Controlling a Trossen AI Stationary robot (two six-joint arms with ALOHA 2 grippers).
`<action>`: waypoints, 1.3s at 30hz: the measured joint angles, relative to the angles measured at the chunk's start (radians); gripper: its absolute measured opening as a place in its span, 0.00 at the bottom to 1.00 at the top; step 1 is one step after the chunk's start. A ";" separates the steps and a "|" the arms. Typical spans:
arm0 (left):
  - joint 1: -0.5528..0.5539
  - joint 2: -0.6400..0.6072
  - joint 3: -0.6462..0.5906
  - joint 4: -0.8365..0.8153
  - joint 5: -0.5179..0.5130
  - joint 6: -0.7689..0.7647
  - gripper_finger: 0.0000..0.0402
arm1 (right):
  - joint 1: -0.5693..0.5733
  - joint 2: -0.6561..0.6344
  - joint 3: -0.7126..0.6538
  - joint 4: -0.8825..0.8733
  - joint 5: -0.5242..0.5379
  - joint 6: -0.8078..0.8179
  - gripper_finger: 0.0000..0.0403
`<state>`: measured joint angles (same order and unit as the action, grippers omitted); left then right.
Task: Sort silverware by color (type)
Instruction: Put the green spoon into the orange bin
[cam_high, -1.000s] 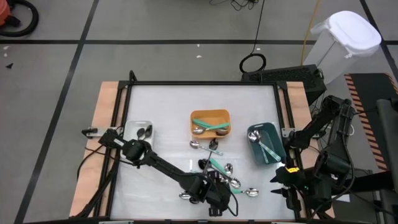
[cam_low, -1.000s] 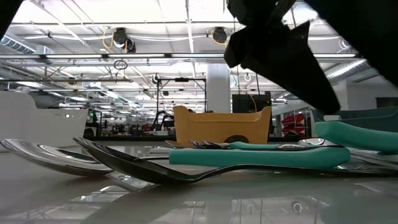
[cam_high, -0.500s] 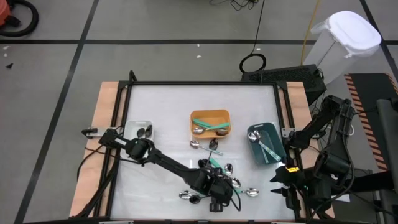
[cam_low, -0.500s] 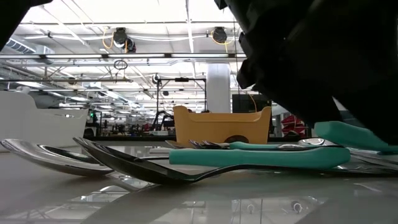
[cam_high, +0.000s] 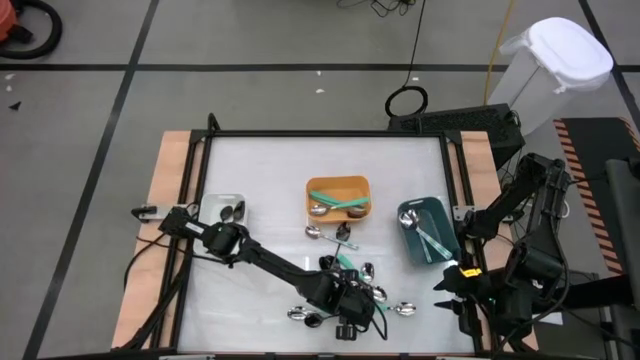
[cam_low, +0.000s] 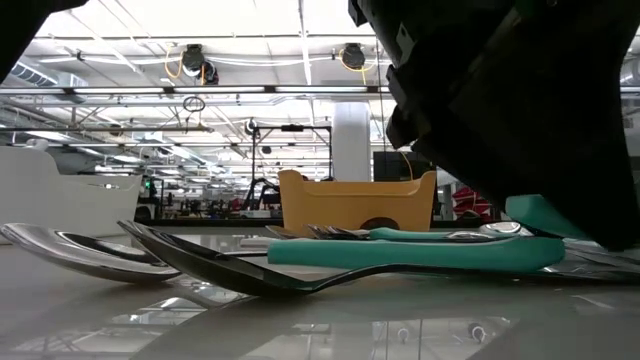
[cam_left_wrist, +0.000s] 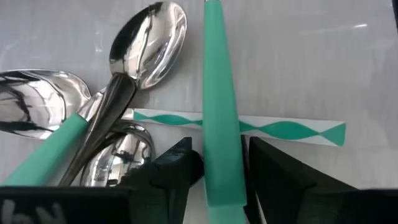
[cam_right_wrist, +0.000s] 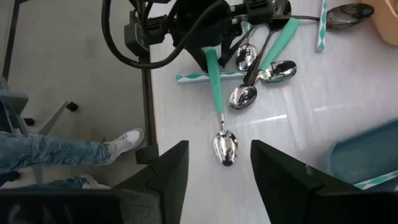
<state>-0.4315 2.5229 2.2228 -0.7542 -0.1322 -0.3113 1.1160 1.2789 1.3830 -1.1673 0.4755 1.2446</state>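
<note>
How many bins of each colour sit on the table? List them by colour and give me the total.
orange bin: 1
dark teal bin: 1
white bin: 1
Total: 3

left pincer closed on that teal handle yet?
Cannot tell. In the left wrist view the left pincer straddles the teal handle, fingers near both sides, but contact isn't clear.
</note>
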 joint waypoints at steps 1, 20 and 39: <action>0.001 0.000 0.000 0.001 0.000 0.001 0.38 | 0.000 0.000 0.000 -0.003 0.000 0.001 0.41; 0.004 0.028 0.002 0.018 0.072 -0.059 0.20 | 0.000 0.000 0.000 -0.022 -0.001 0.001 0.41; 0.048 0.008 0.133 -0.121 -0.001 -0.154 0.20 | 0.001 0.000 0.000 -0.023 -0.004 0.005 0.41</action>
<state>-0.3836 2.5306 2.3558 -0.8750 -0.1334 -0.4657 1.1168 1.2789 1.3830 -1.1908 0.4717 1.2491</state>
